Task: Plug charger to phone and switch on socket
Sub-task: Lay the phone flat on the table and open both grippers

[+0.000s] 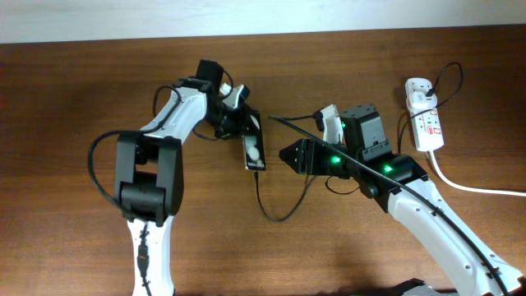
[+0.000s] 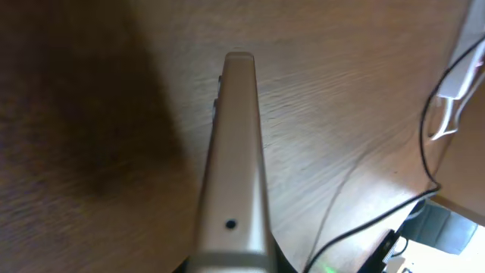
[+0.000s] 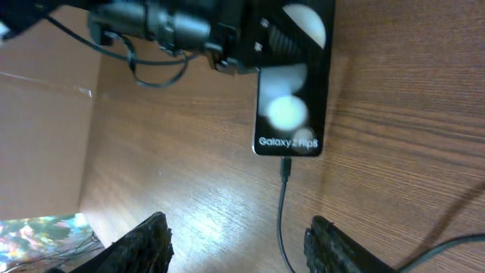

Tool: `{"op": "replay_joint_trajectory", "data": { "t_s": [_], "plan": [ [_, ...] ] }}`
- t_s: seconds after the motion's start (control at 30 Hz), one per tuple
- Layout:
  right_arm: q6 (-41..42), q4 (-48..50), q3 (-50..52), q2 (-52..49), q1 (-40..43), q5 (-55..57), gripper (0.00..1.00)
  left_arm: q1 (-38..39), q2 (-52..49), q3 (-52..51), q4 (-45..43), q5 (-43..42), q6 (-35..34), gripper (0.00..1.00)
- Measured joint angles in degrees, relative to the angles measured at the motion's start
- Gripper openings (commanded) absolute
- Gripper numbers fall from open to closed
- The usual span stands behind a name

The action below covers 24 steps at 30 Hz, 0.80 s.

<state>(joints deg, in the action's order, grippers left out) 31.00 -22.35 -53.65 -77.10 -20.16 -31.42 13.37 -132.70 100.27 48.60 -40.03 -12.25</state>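
With left tool [image 1: 244,122] clamped on far end of phone [image 1: 255,150] held tilted above worktop [image 1: 82,99] and charger [image 3: 285,170] tip seemingly seated, lift part-open, empty right tool [image 3: 236,231] clear of charger, close it, then press socket [image 1: 426,123] switch far right squarely.

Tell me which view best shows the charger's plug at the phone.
The right wrist view: the charger's plug sits close-up at the bottom edge of the phone, seemingly inserted. Overhead shows that joint only tiny. The left wrist view shows just the phone's side edge, not the plug.
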Motion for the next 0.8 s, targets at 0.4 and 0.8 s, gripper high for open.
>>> {"op": "replay_joint_trajectory", "data": {
  "t_s": [0.4,0.8],
  "plan": [
    [0.02,0.00,0.00,0.00,0.00,0.15,0.60,2.27,-0.42,-0.07,0.17,0.02,-0.50,0.11],
    [-0.02,0.00,0.00,0.00,0.00,0.13,0.60,2.27,-0.42,-0.07,0.22,1.16,-0.85,0.20]
  ]
}}
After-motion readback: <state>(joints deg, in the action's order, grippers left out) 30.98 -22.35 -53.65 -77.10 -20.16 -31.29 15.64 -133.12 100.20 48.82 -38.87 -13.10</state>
